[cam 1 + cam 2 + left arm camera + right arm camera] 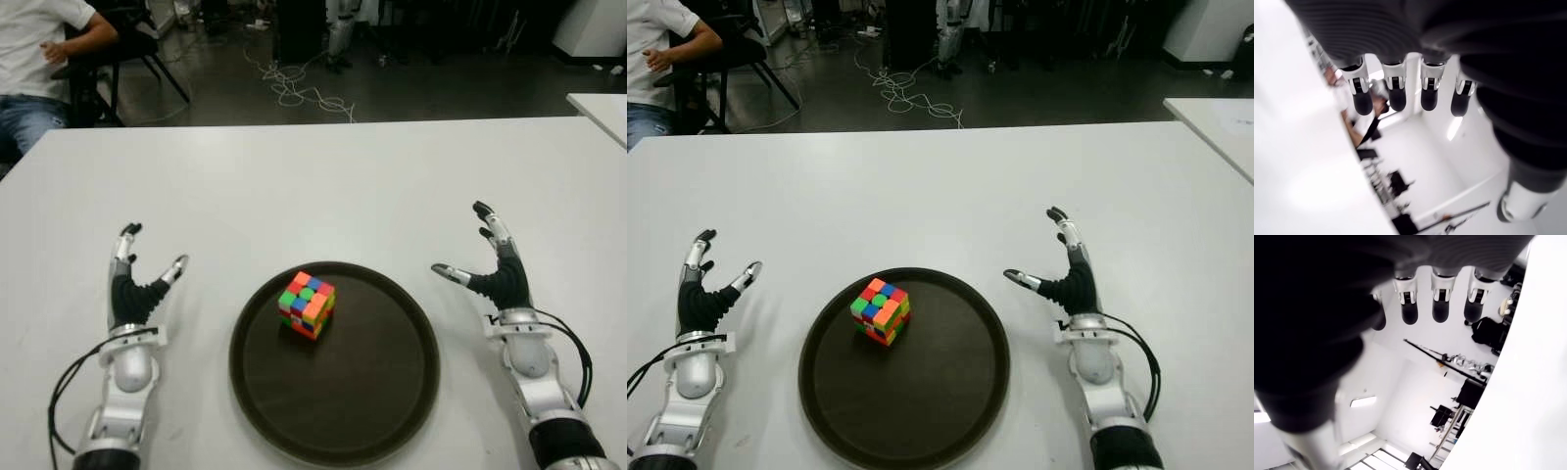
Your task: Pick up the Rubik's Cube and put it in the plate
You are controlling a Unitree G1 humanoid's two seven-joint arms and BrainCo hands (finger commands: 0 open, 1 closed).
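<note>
Cube [307, 305] in plate [392, 411], between hands; both hands' fingers [125, 243] spread, empty.

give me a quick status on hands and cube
Left hand open, left of plate. Right hand open, right of it. Cube sits in plate, untouched. Nothing in the way.

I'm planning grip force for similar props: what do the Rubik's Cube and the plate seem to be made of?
Rubik's Cube: probably hard plastic, with bright, evenly coloured tiles and crisp edges. Plate: dark brown, round, with a low raised rim and a dull sheen; likely plastic, though coated metal can't be ruled out. The cube sits in it, while the left hand and right hand flank it, open.
</note>
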